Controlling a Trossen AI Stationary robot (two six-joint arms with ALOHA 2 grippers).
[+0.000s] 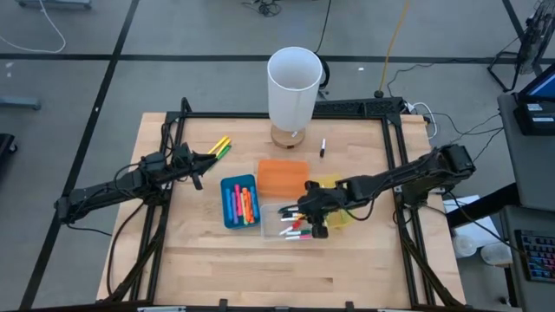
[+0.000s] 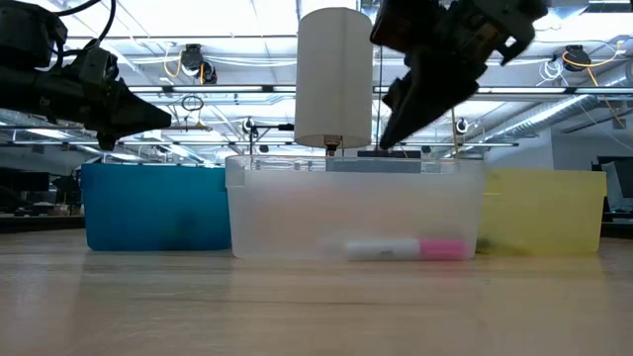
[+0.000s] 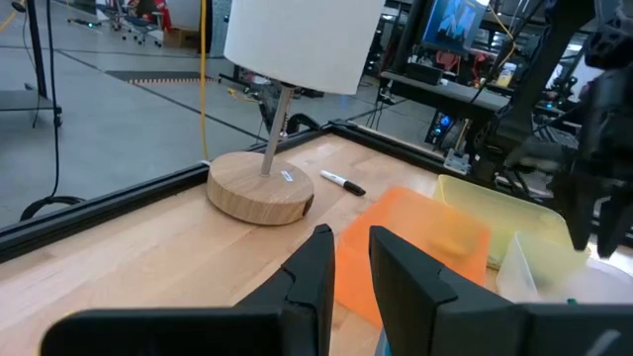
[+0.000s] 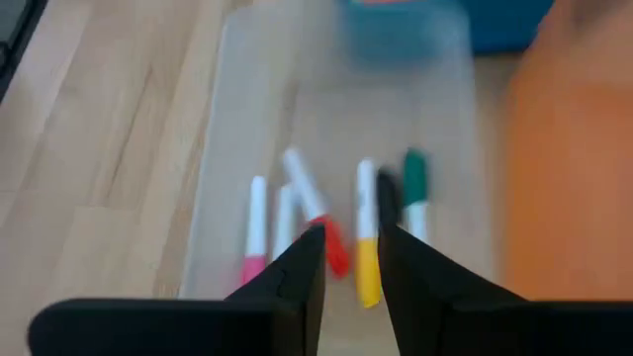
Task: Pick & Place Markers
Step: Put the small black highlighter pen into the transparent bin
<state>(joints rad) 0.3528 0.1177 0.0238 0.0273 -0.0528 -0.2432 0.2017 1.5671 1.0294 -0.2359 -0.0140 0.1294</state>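
The pale, wood-grained desk carries four rectangular plastic bins near its middle: a glossy blue bin at nine o'clock of the group, a matte orange bin at twelve o'clock, a translucent yellow bin at three o'clock, and a clear frosted bin at six o'clock. The right tool hangs over the clear bin with its two dark, blunt fingers a narrow gap apart and nothing between them. Below it in that bin lie slim white markers with coloured caps, pink, red, yellow and green, roughly side by side; the low view shows one with a pink cap flat on the bin floor. Bright orange, pink and yellow markers fill the blue bin. Three loose markers, two yellow and one green, lie on the bare desk at ten o'clock of the bins, just ahead of the left tool, which holds nothing, its smooth black fingers a thin slit apart. A small black-capped marker lies at one o'clock beside a lamp with a round wooden base and white cylindrical shade. The desk's near half is open wood; a black metal frame edges the sides.
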